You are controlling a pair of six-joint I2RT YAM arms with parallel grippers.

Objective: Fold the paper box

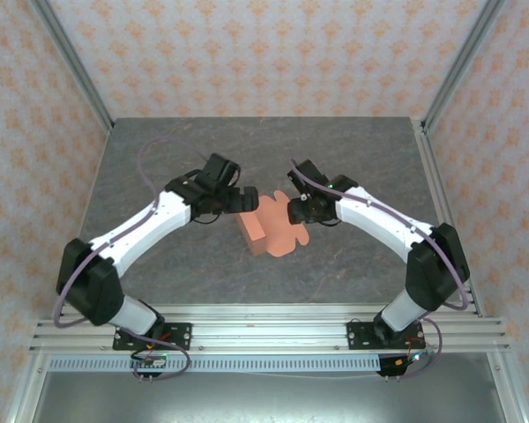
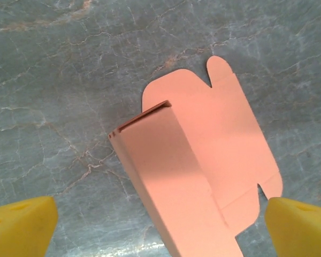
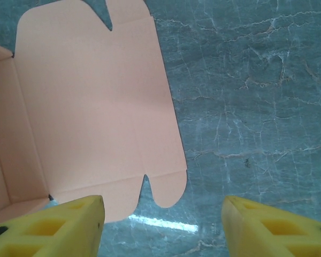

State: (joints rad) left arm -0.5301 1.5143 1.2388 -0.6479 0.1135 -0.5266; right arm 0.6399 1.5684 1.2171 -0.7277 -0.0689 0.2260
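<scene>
The paper box [image 1: 267, 233] is salmon-orange card lying mid-table, partly folded. In the left wrist view the paper box [image 2: 166, 176] has one long wall standing up, and its lid panel [image 2: 224, 134] with rounded tabs lies flat on the table. My left gripper [image 1: 247, 201] hangs over the box's left end; its yellow fingertips [image 2: 21, 225] stand wide apart and open, clear of the card. My right gripper [image 1: 287, 210] hovers over the right side, open. One rounded tab [image 3: 168, 190] lies on the table just ahead of the right fingers [image 3: 59, 227].
Grey marbled tabletop [image 1: 185, 264] surrounds the box. Aluminium posts [image 1: 70, 62] and patterned walls enclose the back and sides. A metal rail [image 1: 264, 339] with both arm bases runs along the near edge.
</scene>
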